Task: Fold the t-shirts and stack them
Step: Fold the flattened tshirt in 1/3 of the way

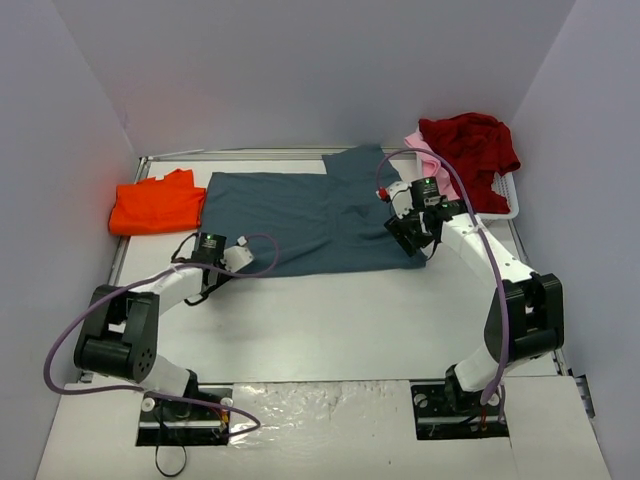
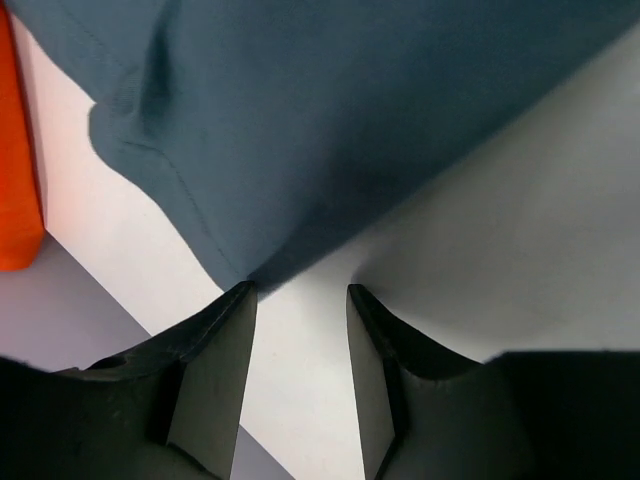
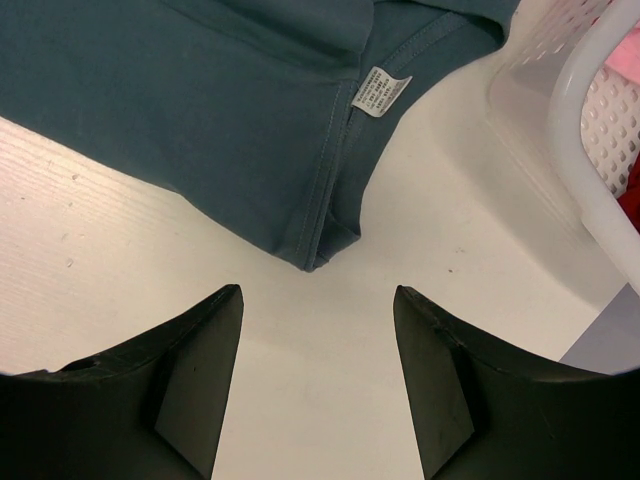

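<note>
The slate blue-grey t-shirt (image 1: 300,215) lies spread flat across the middle of the table. A folded orange t-shirt (image 1: 155,205) lies to its left. A dark red t-shirt (image 1: 470,145) is heaped on a pale pink one (image 1: 418,148) at the back right. My left gripper (image 1: 213,272) hovers at the blue shirt's near left corner (image 2: 240,270), open (image 2: 300,292), with only table between its fingers. My right gripper (image 1: 410,238) stands open (image 3: 320,292) just short of the shirt's near right corner (image 3: 318,255), holding nothing. A white label (image 3: 380,90) shows on that hem.
A white plastic basket (image 1: 505,195) holds the red and pink shirts at the back right; its perforated wall (image 3: 590,120) is close to my right gripper. White walls enclose the table on three sides. The orange shirt's edge (image 2: 15,170) lies left of my left gripper.
</note>
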`<state>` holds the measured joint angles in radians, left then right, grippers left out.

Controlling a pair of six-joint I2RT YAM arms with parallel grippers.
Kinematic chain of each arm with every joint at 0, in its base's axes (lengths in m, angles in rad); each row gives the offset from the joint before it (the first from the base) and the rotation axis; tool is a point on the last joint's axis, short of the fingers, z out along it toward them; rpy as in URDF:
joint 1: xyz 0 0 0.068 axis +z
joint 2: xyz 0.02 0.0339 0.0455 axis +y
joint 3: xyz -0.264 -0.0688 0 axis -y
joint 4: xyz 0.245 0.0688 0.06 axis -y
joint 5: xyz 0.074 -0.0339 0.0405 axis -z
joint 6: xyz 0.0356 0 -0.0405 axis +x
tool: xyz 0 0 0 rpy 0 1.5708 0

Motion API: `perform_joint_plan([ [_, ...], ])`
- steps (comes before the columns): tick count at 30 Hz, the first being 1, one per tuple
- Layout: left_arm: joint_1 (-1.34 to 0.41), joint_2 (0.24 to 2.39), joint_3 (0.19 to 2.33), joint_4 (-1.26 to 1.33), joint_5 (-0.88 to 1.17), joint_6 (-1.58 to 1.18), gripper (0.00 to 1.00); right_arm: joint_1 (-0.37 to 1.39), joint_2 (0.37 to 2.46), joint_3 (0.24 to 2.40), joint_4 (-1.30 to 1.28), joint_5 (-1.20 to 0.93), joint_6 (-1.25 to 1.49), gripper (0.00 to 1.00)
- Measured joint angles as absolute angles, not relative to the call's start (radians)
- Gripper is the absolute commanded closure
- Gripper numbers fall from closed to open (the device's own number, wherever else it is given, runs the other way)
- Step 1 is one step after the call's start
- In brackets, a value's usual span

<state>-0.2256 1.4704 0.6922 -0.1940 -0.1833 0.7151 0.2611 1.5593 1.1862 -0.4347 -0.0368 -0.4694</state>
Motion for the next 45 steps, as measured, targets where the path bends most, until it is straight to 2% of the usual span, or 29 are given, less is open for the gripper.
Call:
perform_joint_plan([
  [10, -0.149, 1.536, 0.709, -0.068, -0.204, 0.780, 0.61, 0.237, 1.576, 1.187, -0.435, -0.054, -0.467, 0.42],
  [14, -0.141, 1.545, 0.709, -0.052, -0.199, 0.799, 0.66, 0.234, 1.610, 1.187, -0.436, -0.054, -0.467, 0.42],
  [16, -0.140, 1.548, 0.709, -0.052, -0.196, 0.805, 0.71, 0.234, 1.624, 1.188, -0.439, -0.054, -0.467, 0.41],
  [19, -0.139, 1.556, 0.709, -0.053, -0.181, 0.811, 0.92, 0.231, 1.629, 1.188, -0.446, -0.057, -0.467, 0.41],
  [21, -0.140, 1.562, 0.707, -0.055, -0.178, 0.819, 0.98, 0.229, 1.628, 1.188, -0.447, -0.057, -0.467, 0.40],
  [38, -0.137, 1.522, 0.695, -0.118, -0.138, 0.830, 0.98, 0.229, 1.581, 1.172, -0.525, -0.086, -0.480, 0.36],
  [45, -0.137, 1.514, 0.695, -0.142, -0.132, 0.825, 0.98, 0.223, 1.722, 1.165, -0.533, -0.084, -0.487, 0.37],
])
